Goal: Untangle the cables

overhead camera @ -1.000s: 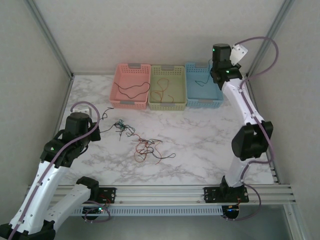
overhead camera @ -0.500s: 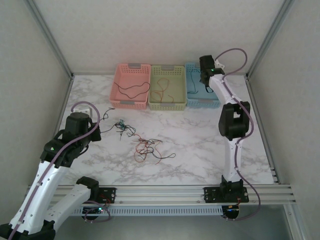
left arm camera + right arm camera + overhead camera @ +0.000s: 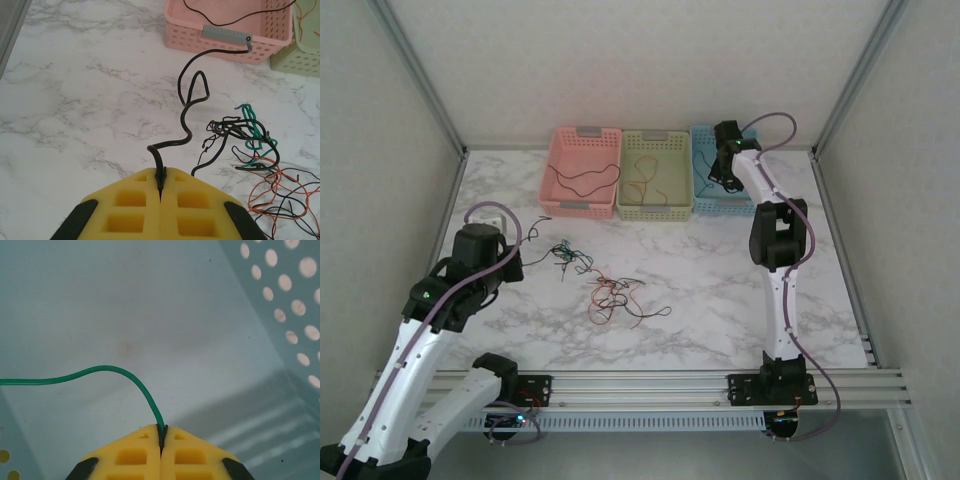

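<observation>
My left gripper [image 3: 161, 176] is shut partway along a curly black cable [image 3: 192, 97], which rises in loops toward the pink basket [image 3: 227, 46]. From above, that gripper [image 3: 516, 262] sits at the table's left, beside the cables [image 3: 612, 295], a loose red, black and green tangle at mid-table. A black-and-green knot [image 3: 245, 131] lies just right of the held cable. My right gripper [image 3: 161, 429] is shut on a thin green cable [image 3: 100, 372] low inside the blue basket [image 3: 280, 285]. The top view shows that gripper [image 3: 720, 180] reaching down into the blue basket [image 3: 730, 207].
Three baskets stand in a row at the back. The pink one [image 3: 582, 206] holds a black wire [image 3: 582, 180], the green one [image 3: 655, 212] a reddish wire [image 3: 642, 182]. Aluminium frame posts flank the table. Bare marble lies to the right of the tangle.
The right arm has folded forward and come down from above the back right corner into the blue basket with the green cable. The left arm has barely moved.
</observation>
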Robot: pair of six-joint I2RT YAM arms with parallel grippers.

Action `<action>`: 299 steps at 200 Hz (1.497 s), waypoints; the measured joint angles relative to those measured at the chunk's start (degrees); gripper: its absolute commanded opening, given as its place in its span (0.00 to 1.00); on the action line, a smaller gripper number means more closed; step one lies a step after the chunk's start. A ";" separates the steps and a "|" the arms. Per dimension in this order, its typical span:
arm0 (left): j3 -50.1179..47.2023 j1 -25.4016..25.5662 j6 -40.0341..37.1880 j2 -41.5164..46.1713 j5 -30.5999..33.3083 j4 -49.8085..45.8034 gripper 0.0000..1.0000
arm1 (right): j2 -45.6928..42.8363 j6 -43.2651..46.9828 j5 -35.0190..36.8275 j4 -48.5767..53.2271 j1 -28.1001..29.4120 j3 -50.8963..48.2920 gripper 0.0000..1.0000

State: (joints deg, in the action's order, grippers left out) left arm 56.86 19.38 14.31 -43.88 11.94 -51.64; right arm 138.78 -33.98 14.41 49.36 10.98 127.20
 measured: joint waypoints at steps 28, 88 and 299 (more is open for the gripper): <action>0.00 0.00 0.00 -0.11 -0.13 0.02 0.00 | 0.00 -0.79 -2.27 0.61 -1.22 0.33 0.22; -0.15 0.00 0.00 -0.13 -0.98 0.02 0.00 | -2.19 -2.73 -6.71 1.22 -5.01 -0.24 0.28; -0.48 -1.55 -0.70 -0.87 -8.02 0.70 0.00 | -62.69 5.49 -33.68 -35.36 27.61 -78.05 0.45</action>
State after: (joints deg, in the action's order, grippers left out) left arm 56.38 17.82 13.61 -44.75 3.92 -50.94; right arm 76.09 -28.49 -19.27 14.00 38.59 49.15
